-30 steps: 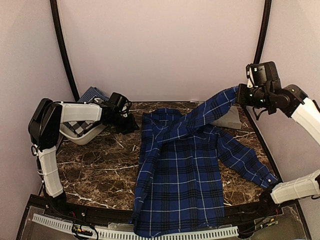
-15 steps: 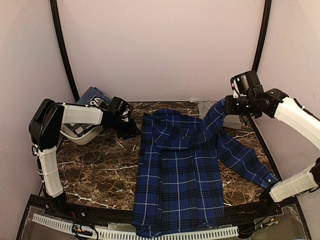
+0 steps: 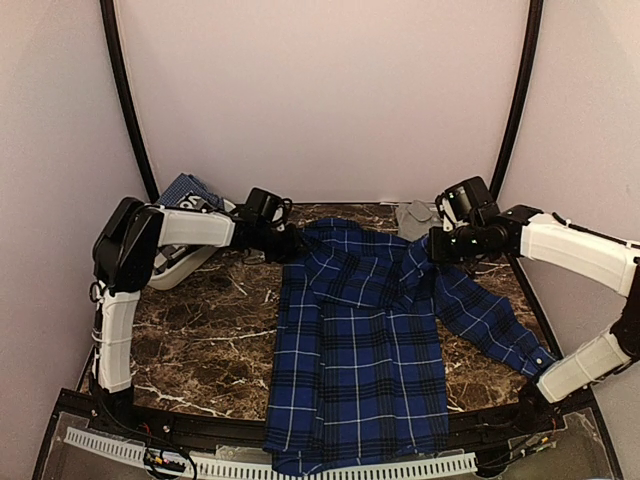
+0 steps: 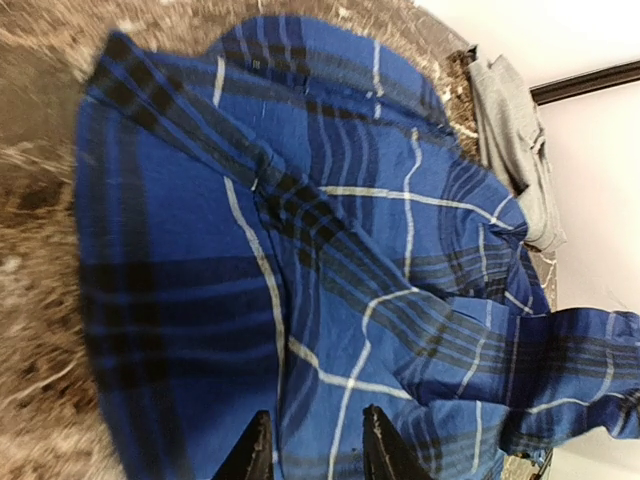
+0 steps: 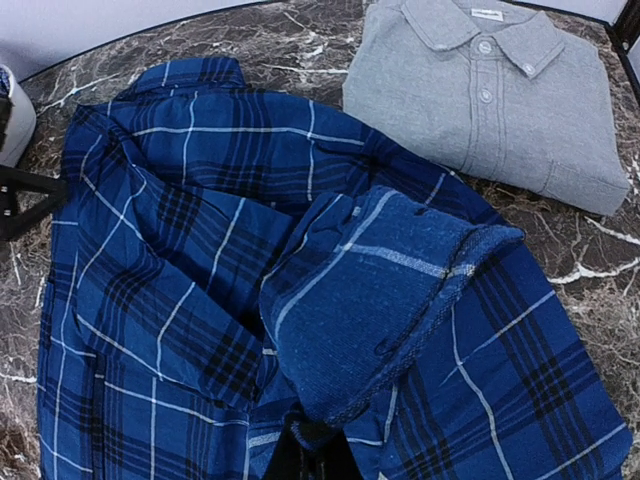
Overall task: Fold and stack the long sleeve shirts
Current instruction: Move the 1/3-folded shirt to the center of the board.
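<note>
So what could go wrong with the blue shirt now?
The right gripper holds the sleeve in a bunched roll, so it may land crumpled. That sleeve hangs close to the folded grey shirt and could drag across it. The hem of the plaid shirt droops over the near edge of the table, so a tug might slide it off.

My left arm (image 3: 190, 228) stretched low toward rear centre, left gripper (image 3: 283, 243) jaws parted, my right arm (image 3: 575, 250) reaching inward, right gripper (image 3: 437, 248) clamped on plaid shirt (image 3: 350, 340) sleeve.
</note>
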Controlling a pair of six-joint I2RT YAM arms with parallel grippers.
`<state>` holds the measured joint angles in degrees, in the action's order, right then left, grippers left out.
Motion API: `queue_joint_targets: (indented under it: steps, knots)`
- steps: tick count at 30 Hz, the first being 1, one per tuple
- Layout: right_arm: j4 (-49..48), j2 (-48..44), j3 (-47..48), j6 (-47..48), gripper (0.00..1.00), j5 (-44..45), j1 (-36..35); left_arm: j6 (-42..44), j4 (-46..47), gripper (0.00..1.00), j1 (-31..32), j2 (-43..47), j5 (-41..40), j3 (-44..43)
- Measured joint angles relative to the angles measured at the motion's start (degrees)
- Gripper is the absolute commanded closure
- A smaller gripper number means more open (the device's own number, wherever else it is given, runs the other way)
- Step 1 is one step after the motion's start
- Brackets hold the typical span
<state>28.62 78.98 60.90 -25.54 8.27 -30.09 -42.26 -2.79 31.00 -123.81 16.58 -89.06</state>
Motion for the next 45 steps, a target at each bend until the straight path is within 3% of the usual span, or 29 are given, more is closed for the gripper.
queue_joint_targets:
  steps: [11,24,35,40,45]
  knots:
    - [-2.6,1.2,1.8,1.4,1.0,-2.3,-1.6,-2.8,-1.4,0.71,-0.1,-15.3,-1.3,-16.6]
    - [-3.7,6.6,9.4,5.2,1.0,-2.0,-1.8,-3.0,-11.3,0.7,-6.7,-32.2,-0.9,-47.1]
    - [-5.2,9.9,13.8,9.8,1.0,-3.8,-7.0,-0.3,-14.8,0.55,-8.1,-30.2,1.7,-47.8]
    - [-5.9,12.0,14.6,12.2,1.0,-4.6,-13.2,1.6,-16.3,0.58,-8.1,-23.1,3.0,-44.0]
    - [-6.6,13.9,15.3,14.1,1.0,-4.3,-20.5,3.4,-14.8,0.66,-8.1,-11.0,4.6,-33.6]
